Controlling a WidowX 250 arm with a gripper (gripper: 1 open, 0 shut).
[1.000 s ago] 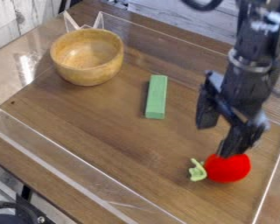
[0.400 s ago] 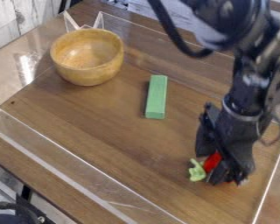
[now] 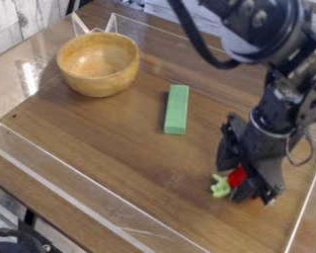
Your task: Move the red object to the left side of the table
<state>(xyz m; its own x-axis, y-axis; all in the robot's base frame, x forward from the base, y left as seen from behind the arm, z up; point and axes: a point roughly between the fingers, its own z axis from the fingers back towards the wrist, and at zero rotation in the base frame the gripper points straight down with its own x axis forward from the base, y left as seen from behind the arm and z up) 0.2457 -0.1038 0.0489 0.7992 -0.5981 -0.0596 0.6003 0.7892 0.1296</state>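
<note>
Soft daylight, low-resolution, slightly blurred

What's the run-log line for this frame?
phase: grasping | gripper: down over red object, jaws around it, closure unclear | red object: table right side, not lifted | green block: centre | wooden bowl: far left

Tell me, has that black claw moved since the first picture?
Yes. The gripper has come down over the red object, sitting lower than before.

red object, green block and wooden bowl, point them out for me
red object (image 3: 236,180), camera view, red body showing beside the gripper
green block (image 3: 177,109), camera view, top face
wooden bowl (image 3: 98,64), camera view, inner wall
</note>
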